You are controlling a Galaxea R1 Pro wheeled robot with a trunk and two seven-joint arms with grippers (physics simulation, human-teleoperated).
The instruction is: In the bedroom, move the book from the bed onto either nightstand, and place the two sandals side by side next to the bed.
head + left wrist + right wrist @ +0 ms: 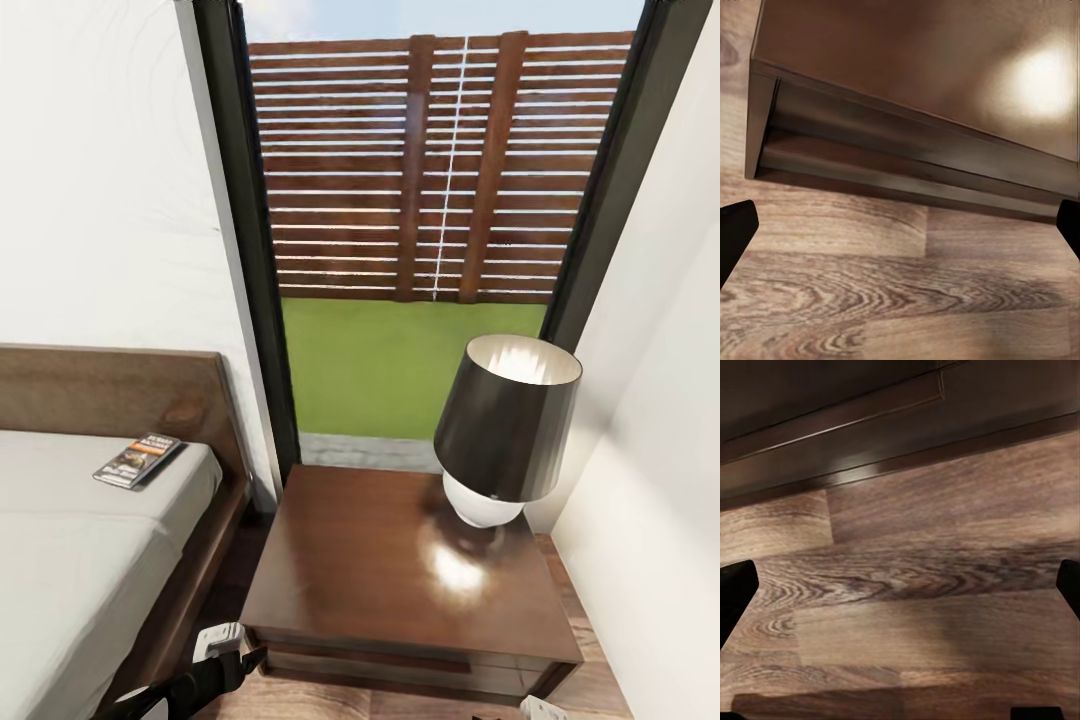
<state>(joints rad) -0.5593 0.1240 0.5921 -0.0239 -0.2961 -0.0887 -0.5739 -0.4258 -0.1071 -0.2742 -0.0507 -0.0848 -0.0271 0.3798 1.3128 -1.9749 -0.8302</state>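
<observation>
The book [138,460] lies flat on the pale mattress of the bed [70,560], near the dark headboard. Right of the bed stands the nightstand [390,570], its glossy top bare on the near and left side. My left gripper [900,229] hangs low over the wood floor just in front of the nightstand's drawer fronts [907,161]. It is open, with the black fingertips [735,232] far apart and nothing between them. My right gripper [900,592] is also open and empty over the floor planks beside the nightstand's base [870,442]. The two sandals are out of view.
A lamp [505,435] with a dark shade and white base stands on the nightstand's back right corner. Behind is a tall dark-framed window [420,230] showing grass and a slatted fence. A white wall [650,480] closes in at the right. My left arm [195,680] sits between bed and nightstand.
</observation>
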